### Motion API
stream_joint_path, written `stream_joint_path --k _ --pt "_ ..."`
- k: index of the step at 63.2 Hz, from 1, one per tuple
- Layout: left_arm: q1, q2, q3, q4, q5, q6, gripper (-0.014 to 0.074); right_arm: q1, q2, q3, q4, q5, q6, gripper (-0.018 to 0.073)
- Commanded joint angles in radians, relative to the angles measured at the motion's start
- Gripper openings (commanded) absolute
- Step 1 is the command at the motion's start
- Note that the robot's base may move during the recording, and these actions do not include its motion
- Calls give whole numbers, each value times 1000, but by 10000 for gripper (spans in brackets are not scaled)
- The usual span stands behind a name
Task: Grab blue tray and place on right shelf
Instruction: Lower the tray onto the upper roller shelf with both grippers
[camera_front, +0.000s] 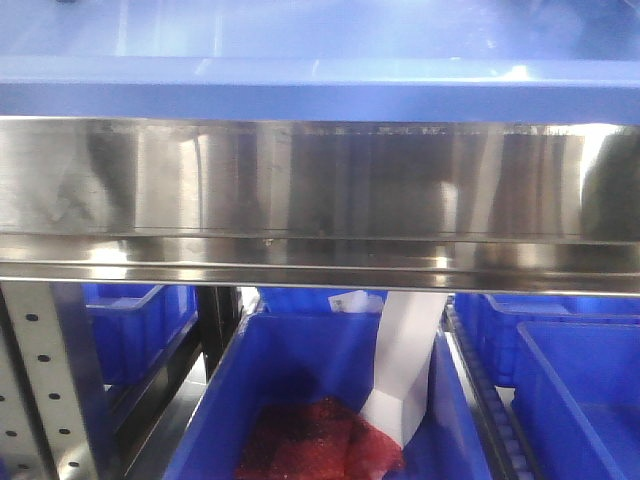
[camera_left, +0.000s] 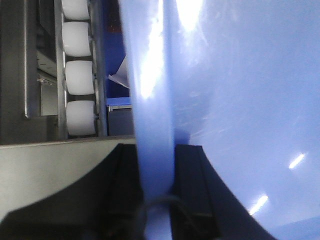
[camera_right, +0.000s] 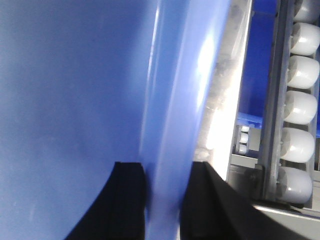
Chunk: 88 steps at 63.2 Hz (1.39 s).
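Note:
The blue tray (camera_front: 320, 85) fills the top of the front view, its long rim lying just above the wide shiny front rail of the right shelf (camera_front: 320, 180). I cannot tell whether it rests on the shelf. In the left wrist view my left gripper (camera_left: 156, 167) is shut on the tray's rim (camera_left: 152, 100), a black finger (camera_left: 120, 190) on each side. In the right wrist view my right gripper (camera_right: 167, 180) is shut on the opposite rim (camera_right: 170, 100), with the tray's floor (camera_right: 70, 100) to its left. Neither gripper shows in the front view.
Deep dark-blue bins (camera_front: 300, 370) stand on the lower level; one holds red mesh (camera_front: 310, 440) and a white card (camera_front: 405, 360). A perforated grey upright (camera_front: 45, 390) stands at lower left. White roller tracks run beside the tray (camera_left: 77, 70) (camera_right: 300, 105).

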Motion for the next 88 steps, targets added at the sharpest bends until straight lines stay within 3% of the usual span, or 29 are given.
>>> stream_joint_path --k 1,45,56,62,75,88 --pt "-11 -32 -27 -30 79 29 -48 3 -27 -36 -7 -59 -41 57" --pt "-11 -32 -27 -30 52 29 -48 3 -27 -36 -4 -84 -41 57" --pt "-7 -28 -57 44 -55 58 -48 3 -27 -77 22 -85 -41 57" --pt "13 -12 -129 46 -87 84 -48 3 -21 -142 18 -85 -41 57" --pt "127 149 -409 45 -57 86 -48 -44 91 -353 6 -48 -55 57" --pt "192 297 -529 35 -59 120 -48 -96 234 -452 6 -72 -67 57"
